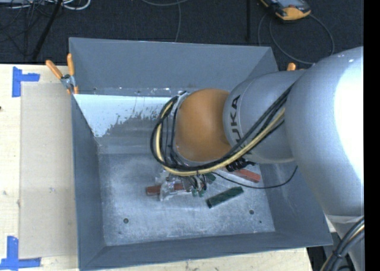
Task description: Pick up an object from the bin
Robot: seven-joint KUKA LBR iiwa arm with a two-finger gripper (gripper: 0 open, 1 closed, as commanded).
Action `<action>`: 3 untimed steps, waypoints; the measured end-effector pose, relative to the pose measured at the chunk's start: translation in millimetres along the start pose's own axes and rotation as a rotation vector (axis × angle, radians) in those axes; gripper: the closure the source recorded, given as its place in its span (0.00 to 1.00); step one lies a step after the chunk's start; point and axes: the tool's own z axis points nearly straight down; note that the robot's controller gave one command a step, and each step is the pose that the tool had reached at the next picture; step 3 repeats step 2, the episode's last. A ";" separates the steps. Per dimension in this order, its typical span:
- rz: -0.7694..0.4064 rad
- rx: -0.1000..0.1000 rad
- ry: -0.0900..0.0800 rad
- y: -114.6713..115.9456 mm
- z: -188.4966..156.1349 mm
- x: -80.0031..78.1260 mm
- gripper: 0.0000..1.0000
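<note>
Pincer (178, 186): stood low at mid-floor of the grey bin (119, 228); whether spread or pressed together could not be told. Small reddish-brown piece (153, 190) lay just left of it, dark green bar (224, 197) near on the right, and red piece (250, 175) farther right.

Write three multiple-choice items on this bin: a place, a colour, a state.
1. The dark green strip lies: A) on the bin floor beside the end effector; B) in the far left corner; C) outside the bin.
2. The wrist cover is: A) blue; B) orange; C) green.
3. The end effector is: A) above the rim; B) low, near the floor; C) outside the bin.
1A: it lies flat by the end effector. 2B: the dome is orange. 3B: it sits among small things on the floor.
</note>
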 end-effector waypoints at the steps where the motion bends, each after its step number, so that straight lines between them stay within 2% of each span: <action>1: 0.000 0.000 0.000 0.0 0.0 0.0 1.00; 2: -0.056 0.001 0.002 5.4 -126.8 -35.8 1.00; 3: -0.056 0.001 0.002 5.4 -126.8 -35.8 1.00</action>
